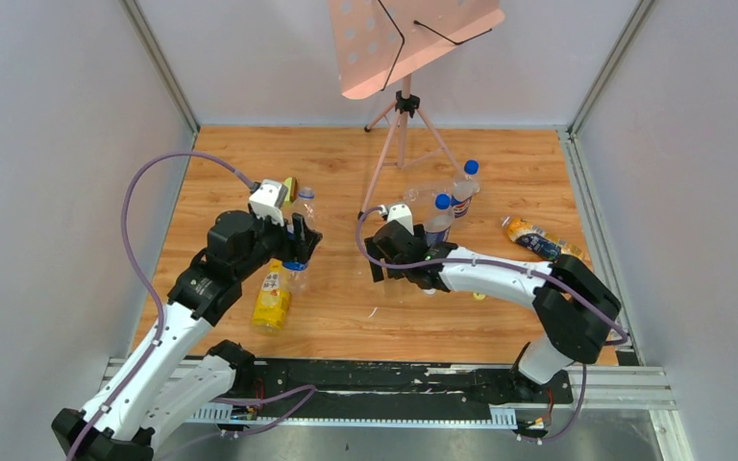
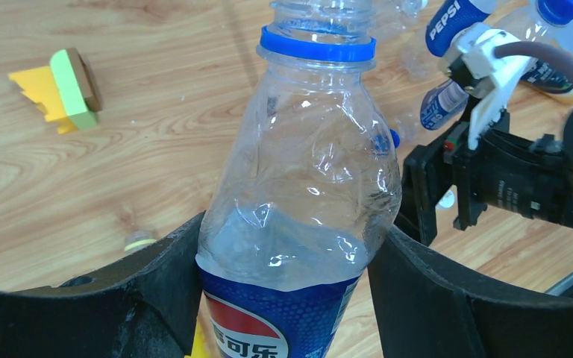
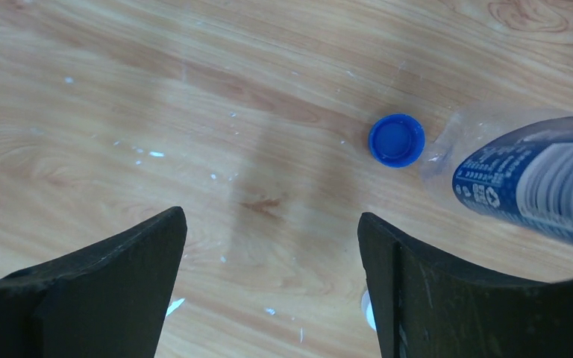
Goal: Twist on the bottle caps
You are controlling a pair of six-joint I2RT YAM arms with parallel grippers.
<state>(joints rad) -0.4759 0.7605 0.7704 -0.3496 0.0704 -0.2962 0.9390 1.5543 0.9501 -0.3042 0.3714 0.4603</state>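
Pink perforated metal music stand on a tripod at the far edge of the wood-grain counter. Small yellow, green and brown layered block lies on the counter.

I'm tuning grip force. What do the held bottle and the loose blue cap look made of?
Clear bottle: thin transparent plastic with a glossy finish; dents and bright highlights show in its wall. Blue cap: opaque moulded plastic, probably rigid, smooth with a soft sheen.
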